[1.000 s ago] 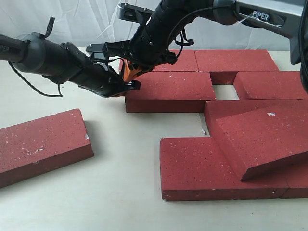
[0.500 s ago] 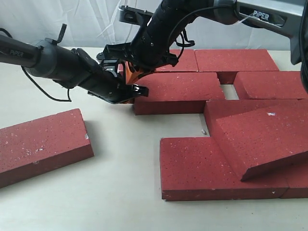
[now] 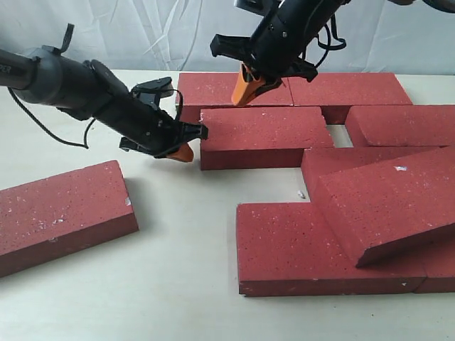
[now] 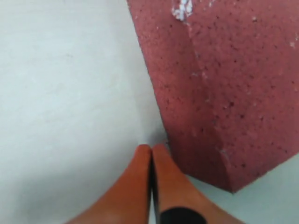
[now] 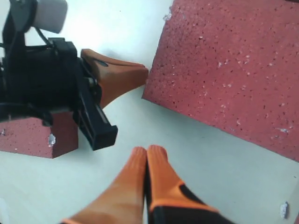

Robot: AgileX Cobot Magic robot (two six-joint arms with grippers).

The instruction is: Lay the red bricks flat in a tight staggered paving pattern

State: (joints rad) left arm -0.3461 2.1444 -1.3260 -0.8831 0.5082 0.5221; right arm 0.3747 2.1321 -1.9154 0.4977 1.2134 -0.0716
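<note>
Several dark red bricks lie on the pale table. My left gripper (image 3: 186, 152) is shut, its orange tips (image 4: 152, 148) just off the left end of the middle brick (image 3: 259, 135), seen close up (image 4: 224, 93). My right gripper (image 3: 237, 101) is shut and empty (image 5: 148, 150), hovering above the back left brick (image 3: 227, 87). The right wrist view shows the left gripper's fingers (image 5: 119, 77) close to the middle brick's corner (image 5: 233, 70). One brick (image 3: 387, 206) lies tilted, propped on the front brick (image 3: 291, 249) and its neighbours. A loose brick (image 3: 64, 213) sits apart at the left.
More bricks lie at the back right (image 3: 348, 87) and far right (image 3: 405, 124), with a small gap (image 3: 335, 135) between them and the middle brick. Bare table (image 3: 185, 234) separates the loose brick from the group. A white curtain hangs behind.
The left gripper pushed the middle brick to the right, narrowing the gap. The right gripper lifted away from it, up and to the right.
</note>
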